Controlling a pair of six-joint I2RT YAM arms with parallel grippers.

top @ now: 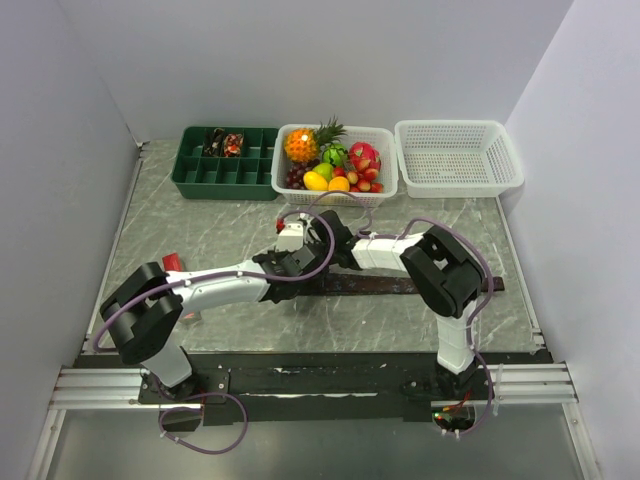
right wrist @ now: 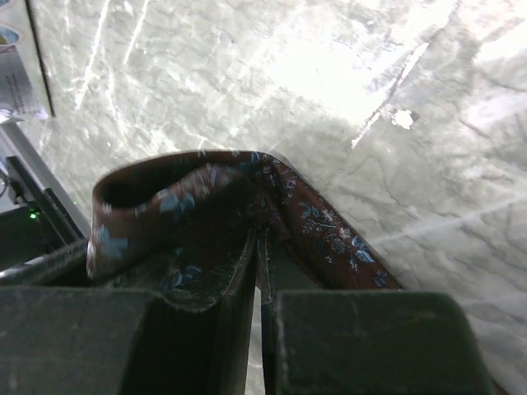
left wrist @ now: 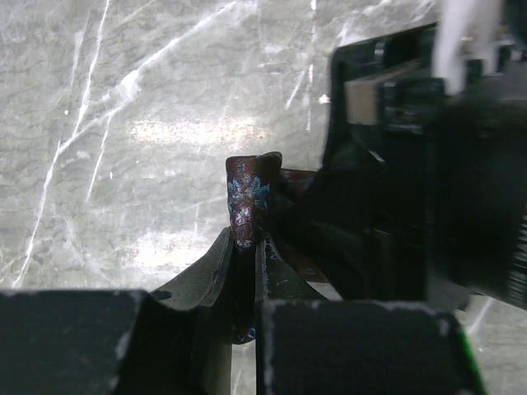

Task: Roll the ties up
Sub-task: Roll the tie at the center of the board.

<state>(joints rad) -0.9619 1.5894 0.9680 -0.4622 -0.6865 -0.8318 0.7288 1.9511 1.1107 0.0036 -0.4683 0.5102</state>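
Top view: 1 tie (top: 420, 285) lies flat across the table (top: 200, 230), its left end lifted where the left gripper (top: 292, 262) and right gripper (top: 335, 250) meet. 2 compartments of the green tray (top: 200, 178) appear to hold rolled ties (top: 222, 144), so the task looks partly done.

Left wrist view: the jaws stand narrow, pinching a folded end of the patterned fabric.

Right wrist view: the jaws are likewise closed on the tie, which bends into 1 loose loop, judged a first turn; most of its length remains unrolled. A white label (right wrist: 18, 82) at the edge is too blurred to read.
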